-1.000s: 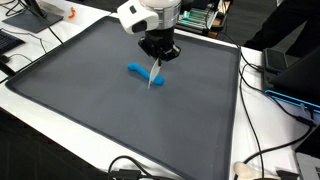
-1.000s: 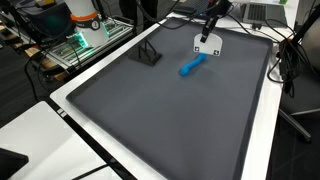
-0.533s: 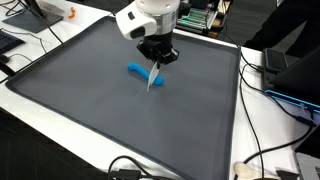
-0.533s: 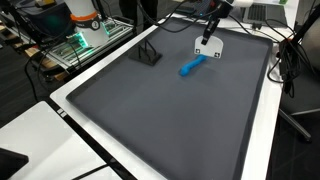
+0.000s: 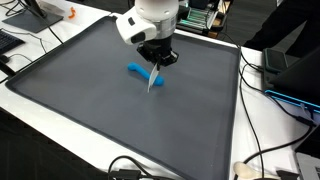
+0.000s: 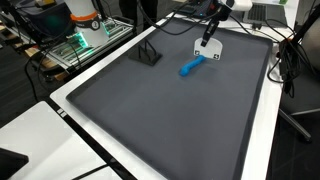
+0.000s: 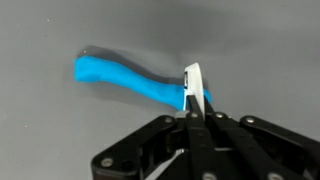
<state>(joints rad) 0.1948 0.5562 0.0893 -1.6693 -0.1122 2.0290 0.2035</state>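
The table (image 5: 55, 122) is white along its rim and carries a plain dark grey mat (image 5: 90, 95) with no pattern. On the mat lies a blue piece (image 5: 138, 71), bright and evenly coloured. In the wrist view the blue piece (image 7: 125, 80) looks a lighter sky blue. The tool (image 5: 157, 62) is matt black, and the arm housing (image 5: 140, 20) above it is glossy white. The strip (image 7: 192, 85) in the tool is white with a darker edge. Near one edge of the mat a small stand (image 6: 150, 53) is black. By a far corner of the table there is an orange object (image 5: 62, 13), and beyond the table's edge a green board (image 6: 85, 40).
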